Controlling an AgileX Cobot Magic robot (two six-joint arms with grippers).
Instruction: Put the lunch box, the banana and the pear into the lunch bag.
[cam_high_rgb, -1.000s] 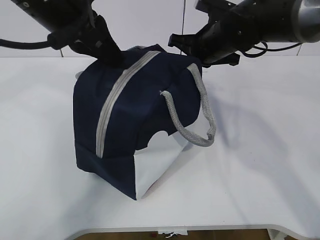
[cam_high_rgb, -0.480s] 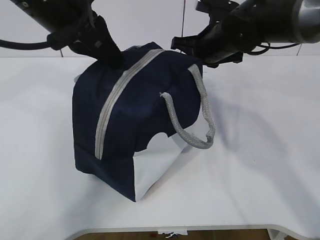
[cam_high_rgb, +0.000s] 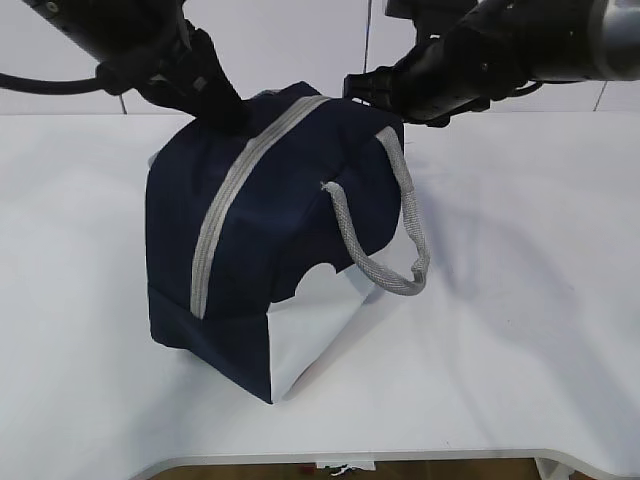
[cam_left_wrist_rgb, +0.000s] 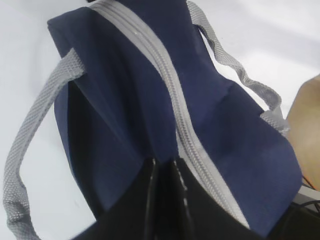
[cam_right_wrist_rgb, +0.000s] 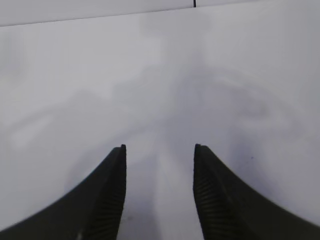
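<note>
Both arms reach in from above at the back of the lunch bag (cam_high_rgb: 260, 230), which stands zipped shut on the white bench (cam_high_rgb: 520, 330). The left tool (cam_left_wrist_rgb: 165, 167) is pinched nearly closed on the bag's navy fabric beside the grey zipper (cam_high_rgb: 235, 195). The right tool (cam_right_wrist_rgb: 160, 155) hangs open, holding nothing, just above the bag's right top corner

Lunch bag (cam_high_rgb: 250, 220) contents hidden.
</note>
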